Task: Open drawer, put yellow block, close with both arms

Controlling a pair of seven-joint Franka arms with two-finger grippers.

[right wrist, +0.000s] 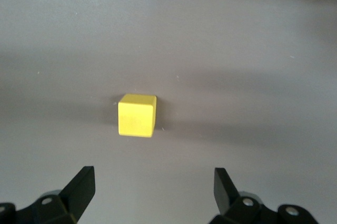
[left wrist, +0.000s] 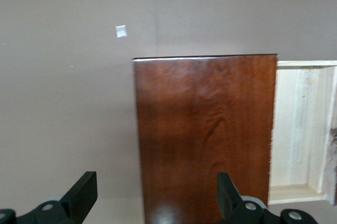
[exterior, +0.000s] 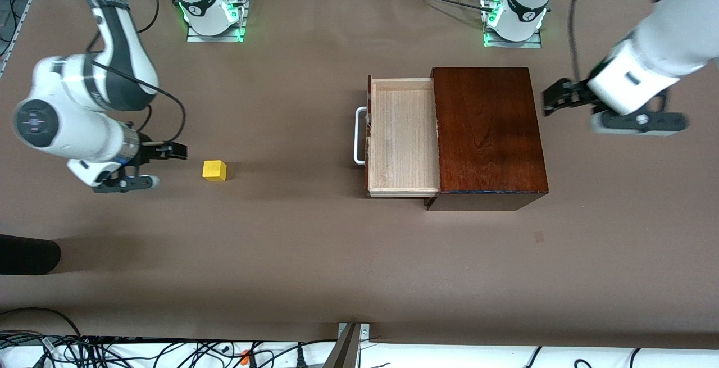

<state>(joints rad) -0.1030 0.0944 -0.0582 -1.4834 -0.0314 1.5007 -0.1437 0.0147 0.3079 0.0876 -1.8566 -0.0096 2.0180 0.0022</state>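
Observation:
The drawer (exterior: 401, 135) is pulled out of the dark mahogany box (exterior: 487, 132), its pale wood tray empty and its white handle (exterior: 358, 135) toward the right arm's end; it also shows in the left wrist view (left wrist: 303, 129). The yellow block (exterior: 214, 170) sits on the table toward the right arm's end and shows in the right wrist view (right wrist: 137, 115). My right gripper (exterior: 171, 151) is open and empty, beside the block and apart from it. My left gripper (exterior: 553, 98) is open and empty, beside the box's end that faces the left arm.
The brown table (exterior: 292, 233) spreads between block and box. A dark object (exterior: 28, 254) lies at the table's edge toward the right arm's end. Cables (exterior: 112, 351) run along the edge nearest the front camera. A small pale mark (left wrist: 121, 31) is on the table.

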